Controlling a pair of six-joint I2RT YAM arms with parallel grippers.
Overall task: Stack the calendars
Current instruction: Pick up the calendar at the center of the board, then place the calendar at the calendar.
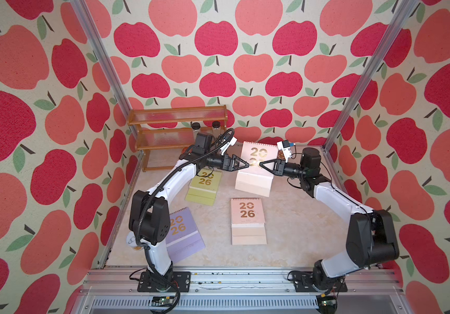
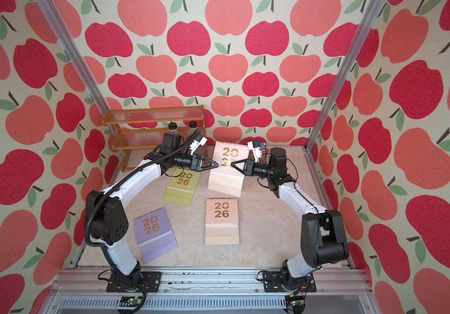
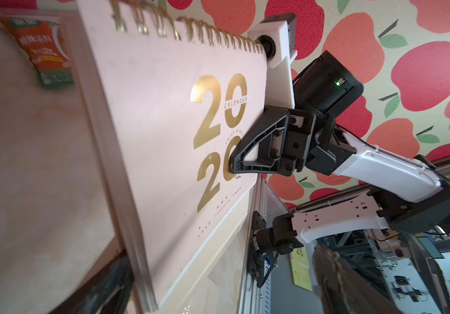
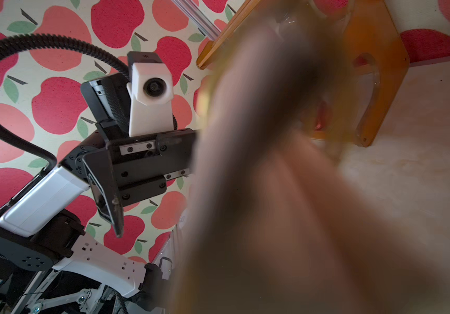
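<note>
Right gripper (image 1: 261, 164) pinching the held-up calendar (image 1: 253, 182), left gripper (image 1: 247, 164) open — next, down onto the pink calendar (image 1: 247, 214) farther from the shelf (image 1: 177, 114).

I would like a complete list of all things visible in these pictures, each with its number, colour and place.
rear calendar: one, peach-pink, back of the table, between both grippers.
front calendar: one, peach-pink, front middle, lying flat.
yellow-green calendar: one, yellow-green, left of the rear calendar.
lilac calendar: one, lilac, front left.
snack packet: one, orange and green, on the table beside the rear calendar.
rack: one, amber-brown, rear left corner.
jars: two, clear with black lids, on the rack.
table: one, pale marbled.
left gripper: one, black, open, at the rear calendar's edge.
right gripper: one, black, shut on the rear calendar.
</note>
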